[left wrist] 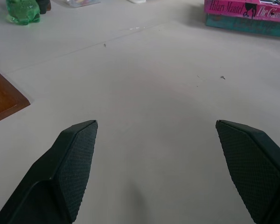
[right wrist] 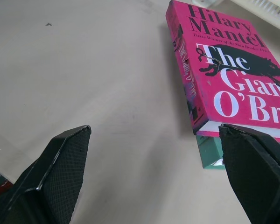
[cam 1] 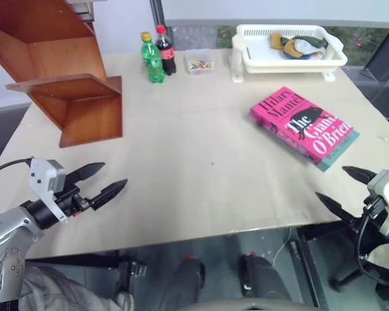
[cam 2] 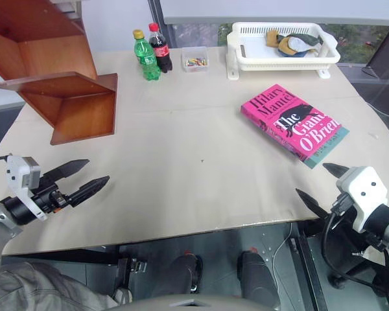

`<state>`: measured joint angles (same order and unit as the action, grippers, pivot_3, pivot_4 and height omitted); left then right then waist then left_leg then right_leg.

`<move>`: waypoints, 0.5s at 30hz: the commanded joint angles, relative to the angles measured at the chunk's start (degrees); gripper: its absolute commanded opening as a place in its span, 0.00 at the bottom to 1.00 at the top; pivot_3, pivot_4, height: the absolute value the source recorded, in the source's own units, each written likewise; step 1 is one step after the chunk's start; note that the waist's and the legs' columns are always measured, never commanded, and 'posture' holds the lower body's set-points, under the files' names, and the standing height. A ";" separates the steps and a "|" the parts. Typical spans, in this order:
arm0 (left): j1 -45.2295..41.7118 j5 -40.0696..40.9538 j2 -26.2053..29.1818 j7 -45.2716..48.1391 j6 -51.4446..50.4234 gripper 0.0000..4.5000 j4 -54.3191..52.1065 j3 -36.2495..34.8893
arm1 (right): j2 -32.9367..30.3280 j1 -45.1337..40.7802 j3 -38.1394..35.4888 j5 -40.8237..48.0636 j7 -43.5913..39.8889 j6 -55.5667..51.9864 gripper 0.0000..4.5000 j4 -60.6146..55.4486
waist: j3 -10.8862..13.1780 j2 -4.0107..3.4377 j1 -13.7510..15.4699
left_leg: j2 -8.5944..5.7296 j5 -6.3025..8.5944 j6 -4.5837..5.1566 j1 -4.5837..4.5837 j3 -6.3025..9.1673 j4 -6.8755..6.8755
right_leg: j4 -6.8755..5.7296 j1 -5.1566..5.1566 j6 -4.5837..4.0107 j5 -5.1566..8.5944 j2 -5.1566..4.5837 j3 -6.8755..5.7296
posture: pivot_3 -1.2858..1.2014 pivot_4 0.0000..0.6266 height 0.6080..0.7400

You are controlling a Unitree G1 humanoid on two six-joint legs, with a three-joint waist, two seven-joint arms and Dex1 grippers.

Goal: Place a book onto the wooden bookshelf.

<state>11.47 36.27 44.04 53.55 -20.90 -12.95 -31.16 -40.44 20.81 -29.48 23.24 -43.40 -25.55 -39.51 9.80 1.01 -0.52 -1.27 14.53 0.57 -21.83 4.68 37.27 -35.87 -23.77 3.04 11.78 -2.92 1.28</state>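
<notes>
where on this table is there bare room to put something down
The broad middle of the table is bare, between the wooden bookshelf and the book, which lies on a teal book. The far edge is crowded: two bottles, a small box, a white basket.

"Hilary Mantel, The Giant, O'Brien" on the pink book [cam 1: 303,122]

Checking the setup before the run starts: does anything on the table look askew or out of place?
Only slightly. The pink book lies flat on a teal book, the pair turned at an angle to the table edges, and the teal one pokes out beneath. Nothing looks spilled or damaged.
</notes>
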 commanded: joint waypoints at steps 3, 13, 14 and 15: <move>-5.25 1.28 0.59 0.70 -0.36 0.96 -0.75 2.10 | 0.34 -0.87 -0.72 0.33 2.29 -0.59 1.00 -1.33 | 0.01 0.02 0.27 | -0.01 0.00 0.00 0.00 -0.03 0.02 | 0.00 0.01 0.00 0.00 0.01 -0.04 | 0.52 0.24 1.00; -11.85 2.46 -1.60 1.78 -1.28 0.96 -3.07 9.25 | 2.31 -4.24 0.13 0.56 8.12 -4.01 1.00 -0.16 | 0.01 0.01 0.11 | -0.03 0.00 0.01 0.00 -0.18 0.01 | 0.00 0.00 -0.01 -0.02 0.02 0.01 | 0.52 0.24 1.00; -12.12 2.34 -1.88 2.02 -0.98 0.96 -3.36 9.90 | 2.24 -4.50 0.25 0.19 8.36 -4.03 1.00 0.28 | 0.01 0.01 0.11 | -0.04 0.00 0.01 0.00 -0.20 0.01 | 0.00 0.00 -0.01 -0.02 0.01 0.00 | 0.52 0.24 1.00; -12.49 1.89 -2.47 2.04 -0.41 0.96 -3.91 11.10 | 2.59 -4.98 0.26 -0.16 8.94 -3.74 1.00 1.03 | 0.01 0.01 0.10 | -0.05 0.00 0.01 0.00 -0.20 0.01 | 0.00 0.01 -0.01 -0.02 0.01 0.01 | 0.52 0.24 1.00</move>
<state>-0.35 37.79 41.91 54.99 -22.59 -14.45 -21.03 -37.86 16.48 -28.94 23.30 -35.53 -29.43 -38.87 9.82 1.02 -0.42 -1.32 14.53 0.58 -21.83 4.48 37.28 -35.88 -23.76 3.03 11.76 -2.90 1.28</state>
